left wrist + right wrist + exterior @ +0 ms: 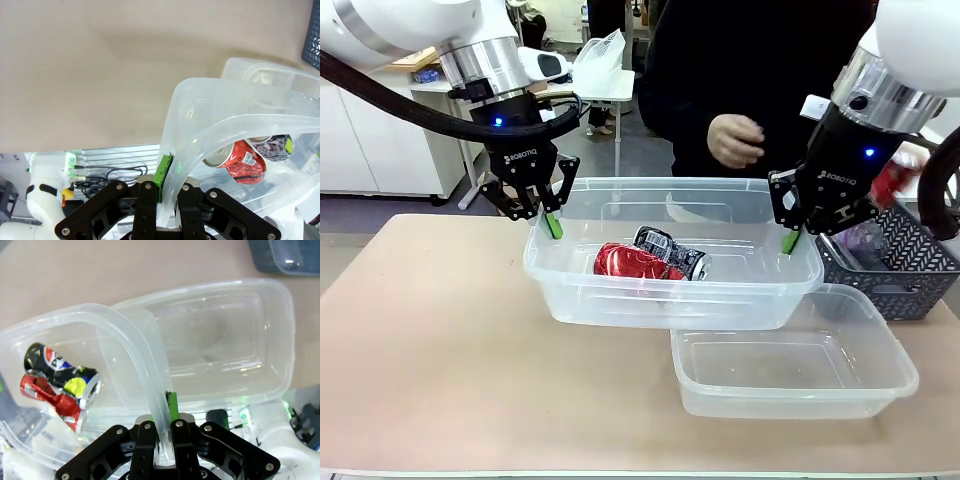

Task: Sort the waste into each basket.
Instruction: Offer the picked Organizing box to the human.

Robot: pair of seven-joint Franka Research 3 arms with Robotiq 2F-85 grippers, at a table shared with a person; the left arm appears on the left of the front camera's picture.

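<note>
Both grippers hold one see-through basket between them, and it seems raised a little off the table. My left gripper is shut on its left rim, with the wall pinched between the jaws. My right gripper is shut on the right rim. Inside lie a crushed red can and a dark can. A second see-through basket rests on the table just in front and to the right.
A dark grey lattice basket with more waste stands at the right edge, close behind my right arm. A person in black stands across the table, one hand above the far rim. The table's left half is bare.
</note>
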